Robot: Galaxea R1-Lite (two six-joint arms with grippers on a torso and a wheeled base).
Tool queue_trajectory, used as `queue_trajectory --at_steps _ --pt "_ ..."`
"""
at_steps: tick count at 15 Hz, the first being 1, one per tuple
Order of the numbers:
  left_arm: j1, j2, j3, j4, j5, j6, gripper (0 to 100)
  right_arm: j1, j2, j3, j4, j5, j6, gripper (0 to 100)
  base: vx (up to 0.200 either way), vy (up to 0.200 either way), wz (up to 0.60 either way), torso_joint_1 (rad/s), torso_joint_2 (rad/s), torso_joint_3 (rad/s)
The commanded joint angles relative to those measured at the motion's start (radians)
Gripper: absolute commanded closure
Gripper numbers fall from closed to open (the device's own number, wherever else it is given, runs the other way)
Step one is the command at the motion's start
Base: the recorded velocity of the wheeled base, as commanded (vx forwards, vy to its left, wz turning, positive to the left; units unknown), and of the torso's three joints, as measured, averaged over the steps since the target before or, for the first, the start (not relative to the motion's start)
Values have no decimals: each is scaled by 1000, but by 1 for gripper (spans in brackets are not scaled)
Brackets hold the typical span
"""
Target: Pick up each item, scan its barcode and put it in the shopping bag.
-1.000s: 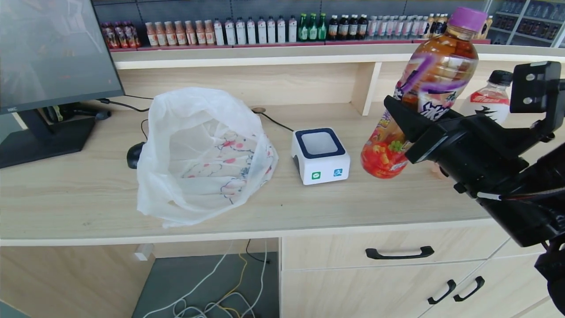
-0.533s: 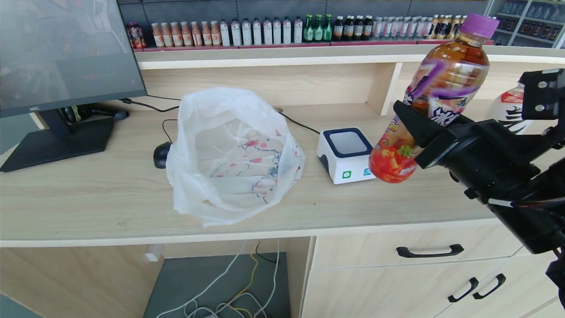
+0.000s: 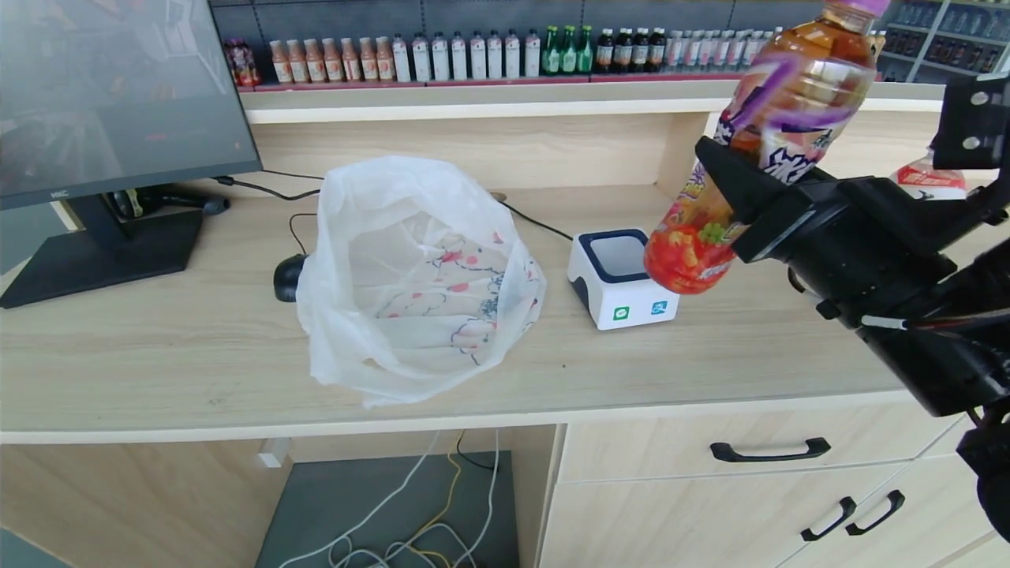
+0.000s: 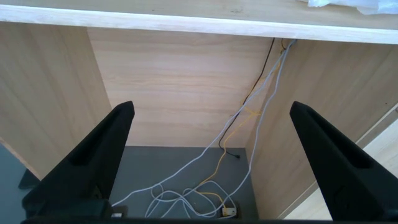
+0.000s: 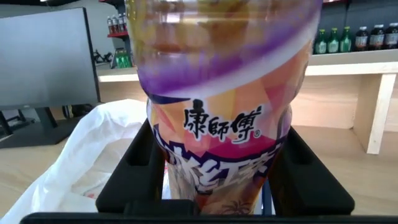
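found the right pincer (image 3: 750, 201) clamped on the drink bottle (image 3: 781, 102), fingers (image 5: 140, 171) pressed to both sides of its label. held the bottle tilted and off the counter (image 3: 158, 355), its purple-banded upper half rising above the pincer and its red base dropping below and left of it. saw the white scanner (image 3: 619, 276) just below and left of that pincer, under the bottle's base and apart from it. noted the shopping bag (image 3: 418, 276) farther left of the pincer, beyond the scanner, standing open-mouthed on the counter. spotted a second bottle (image 3: 927, 177) behind the pincer, partly hidden by the arm. found the left pincer (image 4: 211, 162) with fingers spread wide, nothing between them, below the counter edge, loose cables (image 4: 186, 198) ahead of it.
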Motion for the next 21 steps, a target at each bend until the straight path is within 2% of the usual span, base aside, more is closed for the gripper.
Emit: queue_trajectory --at_steps 1,5,7,9,11,17,21 --pt "1 0 0 -1 0 -1 0 21 59 -69 22 -2 35 100 0 0 0 0 0 0" --pt "1 0 0 -1 0 1 0 30 110 -204 86 -19 158 100 0 0 0 0 0 0" --pt "-1 0 0 -1 0 1 0 29 135 -287 155 -25 292 100 0 0 0 0 0 0" --pt "1 0 0 -1 0 1 0 21 173 -369 218 -80 448 100 0 0 0 0 0 0" --pt "1 0 0 -1 -1 1 0 -10 205 -410 252 -96 537 100 0 0 0 0 0 0" --pt "1 0 0 -1 0 1 0 -67 259 -427 318 -126 856 100 0 0 0 0 0 0" --pt "1 0 0 -1 0 1 0 -97 270 -424 333 -126 1002 100 0 0 0 0 0 0"
